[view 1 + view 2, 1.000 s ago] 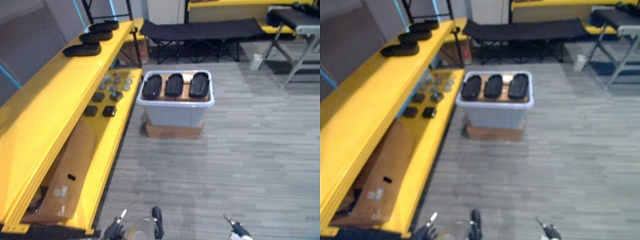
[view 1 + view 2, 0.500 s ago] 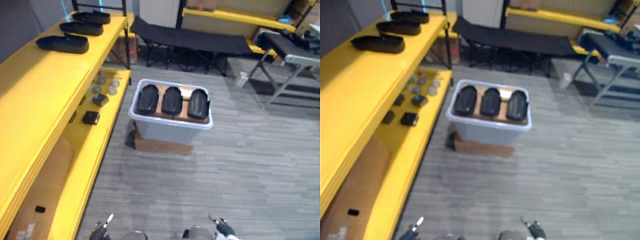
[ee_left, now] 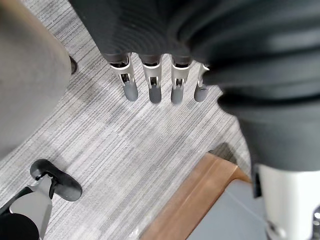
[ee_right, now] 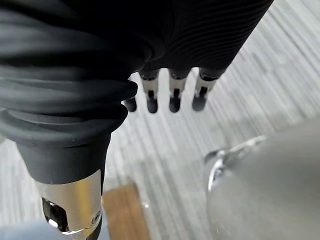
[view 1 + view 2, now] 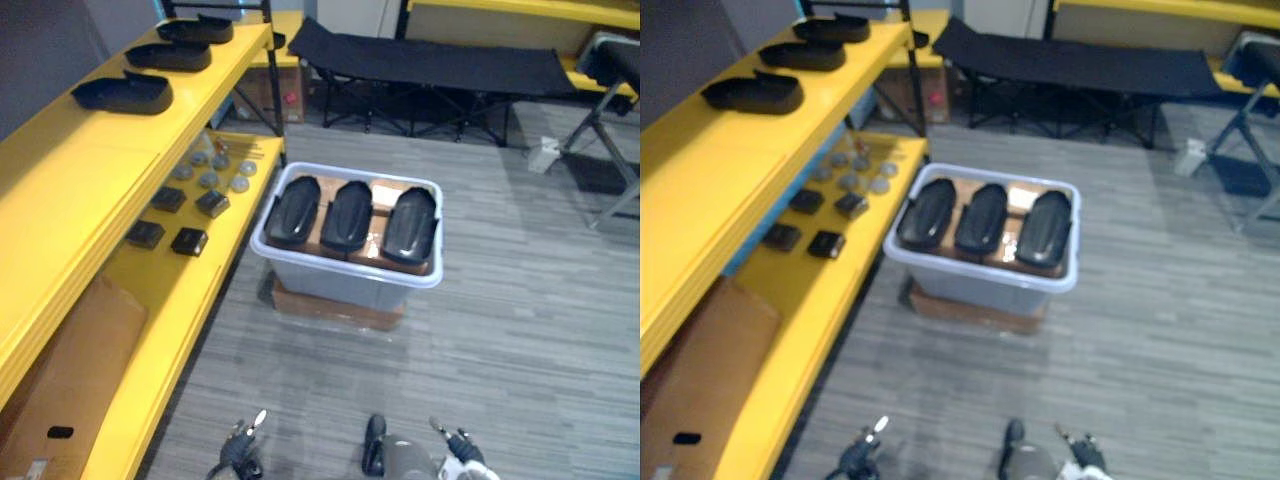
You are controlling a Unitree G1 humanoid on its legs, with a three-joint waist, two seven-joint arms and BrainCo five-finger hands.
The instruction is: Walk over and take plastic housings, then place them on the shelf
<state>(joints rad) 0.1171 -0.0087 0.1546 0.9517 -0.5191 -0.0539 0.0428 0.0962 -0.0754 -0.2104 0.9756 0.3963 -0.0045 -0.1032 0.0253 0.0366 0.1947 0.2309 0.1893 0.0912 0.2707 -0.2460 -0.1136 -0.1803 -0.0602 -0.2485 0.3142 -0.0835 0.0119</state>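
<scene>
Three black plastic housings [image 5: 352, 214] are held side by side in a pale plastic bin [image 5: 340, 288] set on a brown base [image 5: 335, 308]. Three other housings [image 5: 123, 93] are laid on the yellow shelf [image 5: 80, 170]. The left hand [image 3: 152, 82] and right hand [image 4: 174, 92] are seen straight-fingered and empty.

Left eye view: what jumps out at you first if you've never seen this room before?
The pale bin in the middle of the grey floor, with three black plastic housings lying side by side in it. Next comes the bright yellow shelf along the left, where three more black housings sit on the top level.
</scene>
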